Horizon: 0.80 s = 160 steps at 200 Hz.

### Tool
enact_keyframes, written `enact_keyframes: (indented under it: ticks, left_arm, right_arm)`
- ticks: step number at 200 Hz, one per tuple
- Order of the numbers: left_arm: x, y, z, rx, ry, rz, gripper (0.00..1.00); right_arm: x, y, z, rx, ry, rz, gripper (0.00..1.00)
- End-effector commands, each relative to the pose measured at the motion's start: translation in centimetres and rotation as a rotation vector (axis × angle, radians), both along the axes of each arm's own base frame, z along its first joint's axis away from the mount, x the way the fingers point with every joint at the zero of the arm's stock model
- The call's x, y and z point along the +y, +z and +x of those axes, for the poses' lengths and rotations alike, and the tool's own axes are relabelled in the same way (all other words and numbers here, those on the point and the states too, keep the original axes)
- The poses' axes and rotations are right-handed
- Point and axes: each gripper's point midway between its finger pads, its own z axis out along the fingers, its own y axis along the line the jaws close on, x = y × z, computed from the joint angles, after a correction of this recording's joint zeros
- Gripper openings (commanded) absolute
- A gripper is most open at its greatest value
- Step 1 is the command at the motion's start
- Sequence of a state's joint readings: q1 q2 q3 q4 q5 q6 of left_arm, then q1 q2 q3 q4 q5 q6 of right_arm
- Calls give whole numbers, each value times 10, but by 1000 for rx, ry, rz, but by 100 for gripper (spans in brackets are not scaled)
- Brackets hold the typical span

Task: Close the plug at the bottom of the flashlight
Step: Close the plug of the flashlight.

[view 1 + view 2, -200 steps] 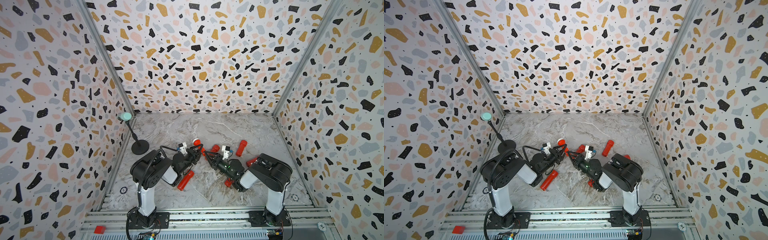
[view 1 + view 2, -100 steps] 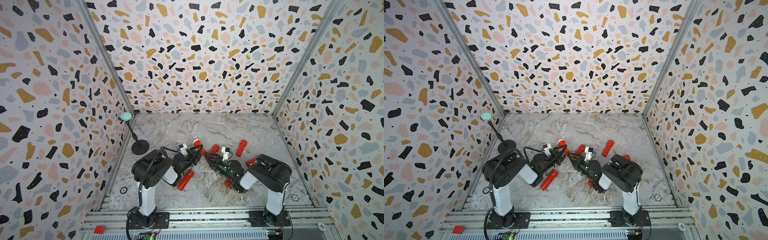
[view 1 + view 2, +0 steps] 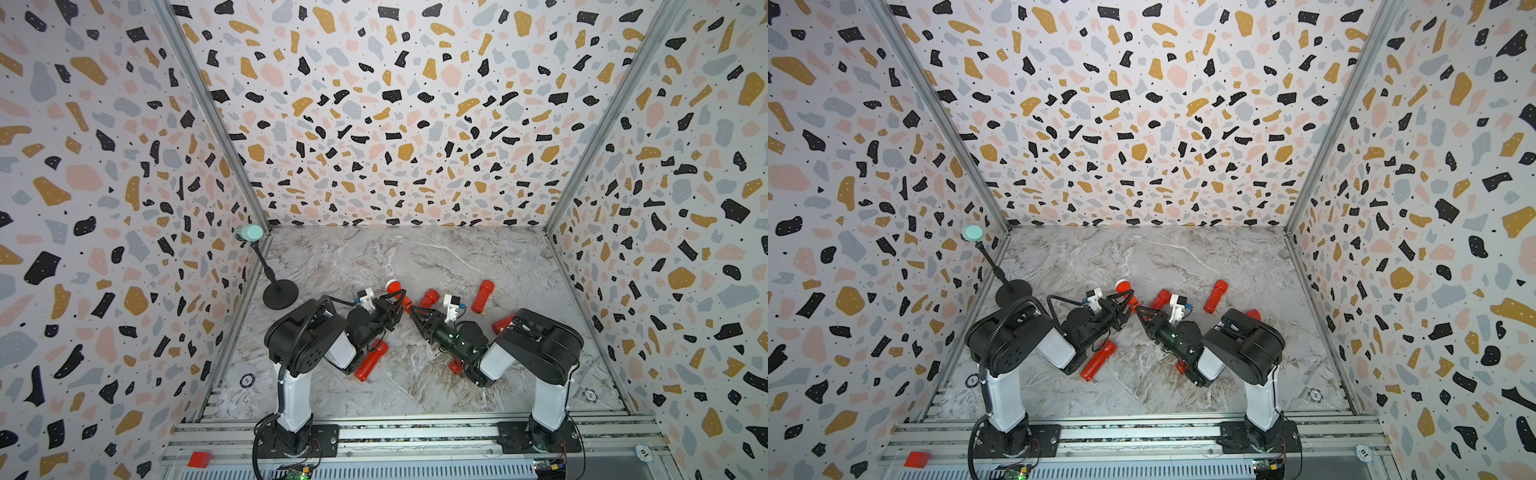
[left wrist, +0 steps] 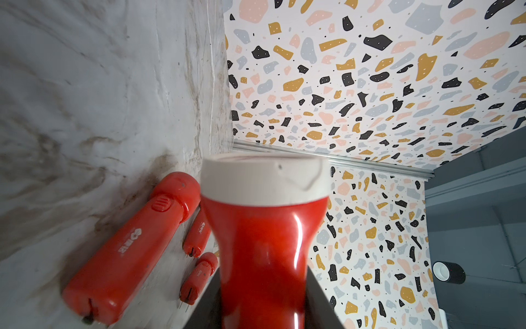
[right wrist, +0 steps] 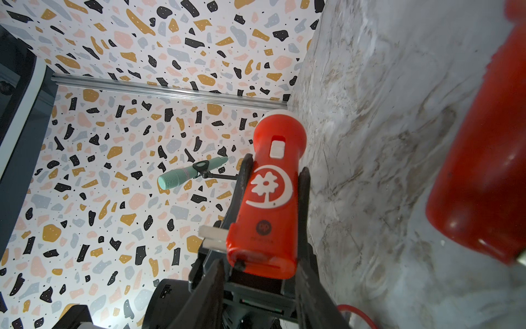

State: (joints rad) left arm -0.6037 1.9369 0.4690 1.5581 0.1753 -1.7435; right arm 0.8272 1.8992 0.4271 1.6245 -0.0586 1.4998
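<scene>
**Tally by kind**

Six red flashlights in a top view: lifted flashlight (image 3: 392, 286) at the centre; far-centre flashlight (image 3: 429, 298); far-right flashlight (image 3: 482, 296); near-left flashlight (image 3: 371, 360); two partly hidden by the right arm (image 3: 540, 349), side flashlight (image 3: 503, 323) and low flashlight (image 3: 454, 366); two arms, counting the left arm (image 3: 307, 345); one microphone (image 3: 249, 233), far left; one red block (image 3: 199, 459), near left; three round tokens: left token (image 3: 247, 380), right token (image 3: 589, 395), near-right token (image 3: 642, 451).
</scene>
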Motion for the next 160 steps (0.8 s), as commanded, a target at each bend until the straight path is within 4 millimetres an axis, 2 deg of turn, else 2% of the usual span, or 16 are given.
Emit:
enact_keyframes:
  ticks: [1,160]
  left_arm:
    - [2,65,-9,-226,-8,-154,0]
    - [-4,84,-16,-267,-23,-162,0]
  right_arm:
    - [-6,62,-8,-171,3,188,42]
    - [-9,61,-5,-164,-8,187,38]
